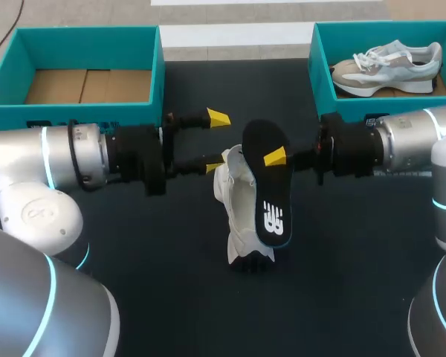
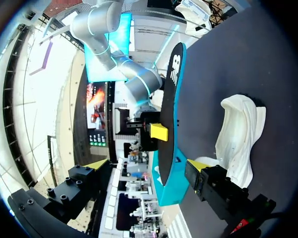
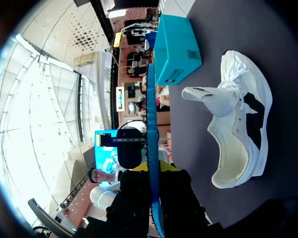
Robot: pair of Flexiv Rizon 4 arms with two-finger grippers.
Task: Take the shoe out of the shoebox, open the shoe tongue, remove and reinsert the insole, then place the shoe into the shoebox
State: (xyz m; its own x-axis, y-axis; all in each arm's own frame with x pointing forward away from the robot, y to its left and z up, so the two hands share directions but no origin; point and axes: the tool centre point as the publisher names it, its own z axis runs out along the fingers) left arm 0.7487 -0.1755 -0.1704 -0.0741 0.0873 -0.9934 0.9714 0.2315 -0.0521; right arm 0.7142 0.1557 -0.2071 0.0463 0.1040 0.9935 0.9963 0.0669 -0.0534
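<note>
Right tool (image 1: 276, 158) clamped on insole (image 1: 270, 201), held flat just above shoe (image 1: 241, 216) on table. Left tool (image 1: 216, 143) apart, well above shoe. Insole looks out; reinsertion next, which calls for feeding the toe end into the opening. Count: one insole; two shoes, second shoe (image 1: 390, 67) in right box (image 1: 323, 74); two boxes, with left box (image 1: 74, 37).

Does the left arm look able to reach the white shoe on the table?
Likely yes: the left pincer is open well above the white shoe, with nothing between them. The insole held by the right pincer is above the shoe.
</note>
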